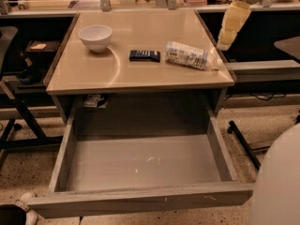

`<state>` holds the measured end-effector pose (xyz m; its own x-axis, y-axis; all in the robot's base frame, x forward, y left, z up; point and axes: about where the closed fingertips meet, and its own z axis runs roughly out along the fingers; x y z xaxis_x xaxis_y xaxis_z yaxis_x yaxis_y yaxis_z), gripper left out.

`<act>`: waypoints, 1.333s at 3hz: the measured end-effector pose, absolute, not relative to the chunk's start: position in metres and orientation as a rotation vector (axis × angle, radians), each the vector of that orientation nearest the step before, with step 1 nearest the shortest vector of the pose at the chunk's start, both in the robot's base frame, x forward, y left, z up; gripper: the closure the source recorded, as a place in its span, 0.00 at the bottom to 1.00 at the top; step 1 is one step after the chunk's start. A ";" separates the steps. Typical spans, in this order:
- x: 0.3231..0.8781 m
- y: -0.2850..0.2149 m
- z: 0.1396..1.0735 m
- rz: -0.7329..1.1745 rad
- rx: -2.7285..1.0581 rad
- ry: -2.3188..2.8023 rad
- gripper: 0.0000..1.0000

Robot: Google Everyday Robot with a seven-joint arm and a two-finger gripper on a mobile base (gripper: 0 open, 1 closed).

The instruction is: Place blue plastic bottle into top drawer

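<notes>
The blue plastic bottle (187, 55) lies on its side at the right of the tan tabletop (140, 74), cap end pointing right. The top drawer (140, 163) is pulled wide open below the tabletop, and its grey scuffed bottom holds nothing. My gripper (225, 43) hangs from the upper right on a pale yellowish wrist, just above the table's right edge. It is a little right of and above the bottle's cap end and apart from it.
A white bowl (95, 36) stands at the back left of the tabletop. A small dark flat rectangular object (145, 55) lies left of the bottle. My white body (279, 182) fills the lower right. A black stand leg (243, 144) lies on the floor, right of the drawer.
</notes>
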<state>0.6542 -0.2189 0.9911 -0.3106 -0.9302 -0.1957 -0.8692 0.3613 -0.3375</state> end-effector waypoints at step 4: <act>0.735 -0.212 0.885 -0.095 -1.509 2.401 0.00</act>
<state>0.7352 -0.2124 0.8853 -0.4014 -0.8893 -0.2191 -0.8692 0.4453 -0.2148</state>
